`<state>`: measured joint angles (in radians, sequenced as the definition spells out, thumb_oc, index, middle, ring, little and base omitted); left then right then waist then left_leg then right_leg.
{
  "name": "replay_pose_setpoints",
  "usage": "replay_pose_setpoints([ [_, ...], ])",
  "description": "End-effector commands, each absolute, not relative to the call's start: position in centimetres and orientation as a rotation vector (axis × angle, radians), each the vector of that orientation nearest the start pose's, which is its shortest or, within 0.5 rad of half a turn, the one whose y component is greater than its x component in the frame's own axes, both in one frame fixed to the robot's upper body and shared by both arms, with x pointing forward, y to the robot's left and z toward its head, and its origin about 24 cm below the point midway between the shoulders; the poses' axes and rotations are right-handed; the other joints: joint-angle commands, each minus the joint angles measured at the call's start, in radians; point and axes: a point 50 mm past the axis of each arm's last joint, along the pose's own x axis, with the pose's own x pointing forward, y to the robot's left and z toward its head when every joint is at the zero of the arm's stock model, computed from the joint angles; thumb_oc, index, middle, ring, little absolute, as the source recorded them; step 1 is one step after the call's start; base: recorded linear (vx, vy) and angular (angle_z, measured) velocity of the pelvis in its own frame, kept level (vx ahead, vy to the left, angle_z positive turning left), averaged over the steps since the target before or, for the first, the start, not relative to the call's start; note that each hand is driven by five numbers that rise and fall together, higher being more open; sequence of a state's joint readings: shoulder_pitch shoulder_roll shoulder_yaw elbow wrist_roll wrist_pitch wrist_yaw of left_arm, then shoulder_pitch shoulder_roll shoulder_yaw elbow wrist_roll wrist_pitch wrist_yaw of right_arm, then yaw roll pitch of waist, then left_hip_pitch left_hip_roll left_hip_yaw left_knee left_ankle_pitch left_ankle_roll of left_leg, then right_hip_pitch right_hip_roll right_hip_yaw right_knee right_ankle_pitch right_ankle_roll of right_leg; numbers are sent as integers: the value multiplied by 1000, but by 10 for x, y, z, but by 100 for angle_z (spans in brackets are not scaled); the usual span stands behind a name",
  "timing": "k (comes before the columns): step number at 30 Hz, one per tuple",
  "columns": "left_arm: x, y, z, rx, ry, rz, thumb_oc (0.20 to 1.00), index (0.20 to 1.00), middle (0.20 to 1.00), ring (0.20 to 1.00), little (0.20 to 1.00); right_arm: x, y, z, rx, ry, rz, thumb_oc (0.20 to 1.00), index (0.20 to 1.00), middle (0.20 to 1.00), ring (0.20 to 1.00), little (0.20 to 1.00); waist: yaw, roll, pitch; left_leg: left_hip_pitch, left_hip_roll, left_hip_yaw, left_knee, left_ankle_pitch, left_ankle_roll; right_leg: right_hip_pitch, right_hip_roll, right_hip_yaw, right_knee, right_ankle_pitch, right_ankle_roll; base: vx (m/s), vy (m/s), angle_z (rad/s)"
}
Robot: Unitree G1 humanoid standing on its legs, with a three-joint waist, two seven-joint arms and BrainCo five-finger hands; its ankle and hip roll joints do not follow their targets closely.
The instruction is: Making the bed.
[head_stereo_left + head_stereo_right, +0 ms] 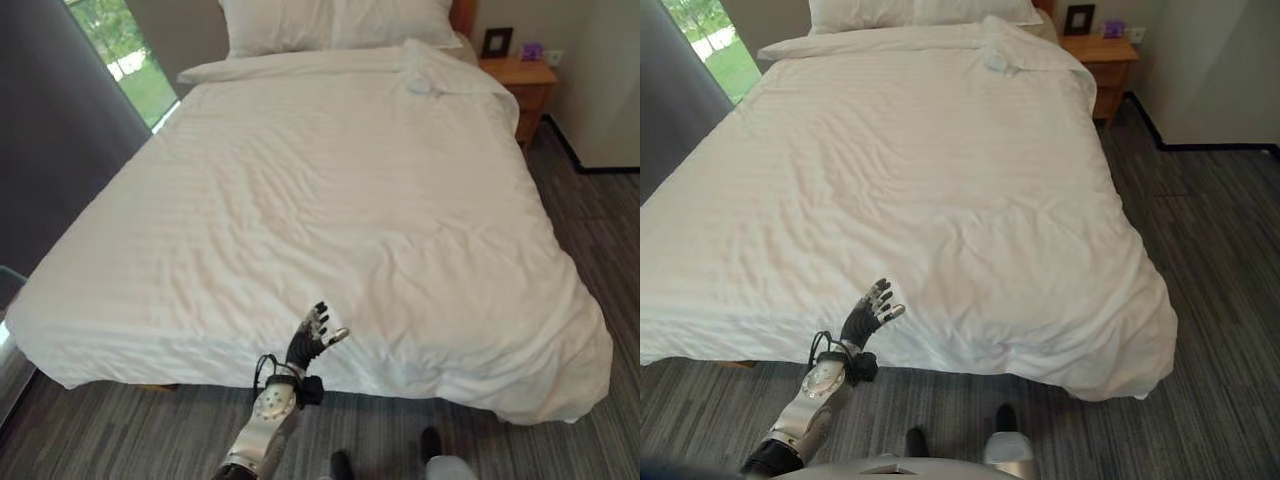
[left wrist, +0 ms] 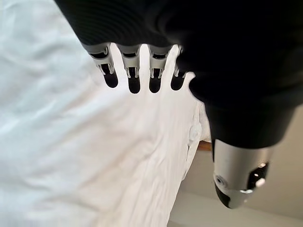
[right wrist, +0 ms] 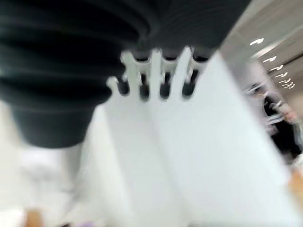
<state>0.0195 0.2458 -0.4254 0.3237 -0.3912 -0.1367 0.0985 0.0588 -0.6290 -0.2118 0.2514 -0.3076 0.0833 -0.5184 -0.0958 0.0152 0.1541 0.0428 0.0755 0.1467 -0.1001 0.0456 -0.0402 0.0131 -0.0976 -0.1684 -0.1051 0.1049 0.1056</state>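
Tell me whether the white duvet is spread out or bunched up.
Spread out: the white duvet covers the wooden-framed bed to its foot and hangs over both sides, lightly wrinkled. Its top edge is folded back below the white pillows.

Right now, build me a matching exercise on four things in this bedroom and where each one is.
Things:
1. left hand
2. pillows
3. nightstand
4. window

Places:
A. head of the bed
B. beyond the bed's far left corner
C. over the duvet's near edge, fingers straight
D. beside the bed's far right corner

Pairs: 1-C, 2-A, 3-D, 4-B
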Motion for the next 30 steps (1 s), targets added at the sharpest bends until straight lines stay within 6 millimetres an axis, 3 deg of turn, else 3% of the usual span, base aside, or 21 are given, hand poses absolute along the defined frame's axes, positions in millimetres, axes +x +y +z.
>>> replay_pose_setpoints([
  [1,242,107,-10,-160,196,-255,1000,1000,1000,1000,1000,244,-279,64,-981,-93,-429,200,200,200,200,200,79,23,69,54,-27,-39,13,-138,11,101,-47,-58,18,-152,45,-27,-13,66],
  [2,243,107,-10,-159,195,-254,1000,1000,1000,1000,1000,245,-279,64,-980,-93,-428,200,200,200,200,200,78,22,69,50,-27,-40,13,-134,11,98,-48,-59,18,-149,44,-55,-4,79],
  [3,247,101,-2,-180,170,-263,1000,1000,1000,1000,1000,246,-239,46,-909,-91,-270,200,200,200,200,200,95,24,74,40,-32,-55,13,-128,11,98,-48,-73,18,-148,42,-40,3,63],
  [4,247,102,-2,-179,170,-262,1000,1000,1000,1000,1000,246,-238,46,-907,-92,-269,200,200,200,200,200,93,22,74,39,-33,-57,13,-127,11,98,-49,-75,18,-148,42,-49,2,55],
  [6,251,96,7,-196,135,-270,1000,1000,1000,1000,1000,244,-214,31,-756,-52,-206,200,200,200,200,200,110,23,77,26,-38,-76,13,-119,11,95,-50,-94,18,-146,41,-40,0,33],
  [7,254,93,13,-198,114,-277,1000,1000,1000,1000,1000,243,-203,27,-610,-38,-196,200,200,200,200,200,118,23,79,21,-40,-84,13,-114,11,93,-51,-101,18,-145,41,-47,0,22],
  [8,259,86,23,-205,74,-289,1000,1000,1000,1000,1000,242,-178,25,-233,-29,-174,200,200,200,200,200,133,23,85,11,-45,-105,13,-108,10,96,-51,-117,18,-145,39,-57,-6,26],
  [10,263,85,34,-202,27,-295,1000,1000,1000,1000,1000,248,-165,34,96,-50,-176,200,200,200,200,200,149,24,85,-14,-50,-125,13,-94,6,85,-53,-136,18,-140,37,-46,-6,34],
  [11,263,85,34,-202,27,-295,1000,1000,1000,1000,1000,248,-165,33,98,-50,-175,200,200,200,200,200,148,23,84,-15,-50,-126,13,-94,6,85,-53,-137,18,-141,37,-18,-1,33],
  [12,263,85,38,-197,9,-301,1000,1000,1000,1000,1000,248,-161,40,214,-88,-161,200,200,200,200,200,154,24,86,-22,-52,-133,13,-90,4,83,-53,-145,18,-141,36,47,-27,34],
  [13,259,92,39,-204,-6,-307,1000,1000,1000,1000,1000,257,-204,18,408,-1,-257,200,200,200,200,200,181,26,78,-28,-57,-153,13,-89,0,91,-54,-172,18,-150,34,40,-23,36],
  [14,259,92,40,-205,-8,-308,1000,1000,1000,1000,1000,258,-205,18,409,-4,-256,200,200,200,200,200,180,26,78,-31,-58,-154,13,-86,0,88,-55,-174,18,-148,34,107,-68,38],
  [15,248,93,33,-254,33,-364,1000,1000,1000,1000,1000,291,-242,38,466,-98,-481,200,200,200,200,200,225,32,66,-44,-64,-187,13,-81,-9,99,-55,-215,18,-156,31,47,-38,38],
  [16,249,93,33,-254,31,-364,1000,1000,1000,1000,1000,291,-242,38,467,-100,-481,200,200,200,200,200,224,31,65,-49,-65,-189,13,-76,-8,95,-56,-217,18,-153,31,58,-55,49],
  [19,232,106,20,-234,95,-407,1000,1000,1000,1000,1000,307,-263,50,448,-99,-521,200,200,200,200,200,270,52,84,-99,-73,-214,13,-56,-14,64,-60,-239,18,-148,32,-88,17,52],
  [21,231,114,13,-241,118,-385,1000,1000,1000,1000,1000,311,-271,52,355,-70,-500,200,200,200,200,200,278,63,114,-138,-71,-210,13,-41,-18,20,-58,-231,18,-140,31,-186,56,22],
  [22,233,117,10,-248,125,-364,1000,1000,1000,1000,1000,315,-277,56,223,-43,-470,200,200,200,200,200,280,69,138,-193,-63,-193,13,-25,-21,-48,-52,-217,18,-127,28,-162,42,8],
  [23,233,117,10,-249,125,-364,1000,1000,1000,1000,1000,315,-277,56,223,-43,-470,200,200,200,200,200,280,69,136,-195,-63,-193,13,-24,-21,-51,-52,-217,18,-127,28,-183,31,-10],
  [25,236,120,7,-242,132,-337,1000,1000,1000,1000,1000,313,-285,50,93,15,-452,200,200,200,200,200,277,66,151,-230,-54,-170,13,-18,-27,-93,-48,-206,18,-120,25,-88,2,-10],
  [26,237,122,2,-238,147,-320,1000,1000,1000,1000,1000,307,-291,38,-10,93,-437,200,200,200,200,200,265,61,165,-259,-45,-152,13,-13,-27,-130,-45,-189,18,-114,24,-65,-8,-17],
  [30,236,125,-6,-224,177,-298,1000,1000,1000,1000,1000,289,-299,14,-65,205,-403,200,200,200,200,200,246,52,181,-267,-34,-129,13,-10,-25,-151,-37,-162,18,-113,17,-23,-31,-34],
])
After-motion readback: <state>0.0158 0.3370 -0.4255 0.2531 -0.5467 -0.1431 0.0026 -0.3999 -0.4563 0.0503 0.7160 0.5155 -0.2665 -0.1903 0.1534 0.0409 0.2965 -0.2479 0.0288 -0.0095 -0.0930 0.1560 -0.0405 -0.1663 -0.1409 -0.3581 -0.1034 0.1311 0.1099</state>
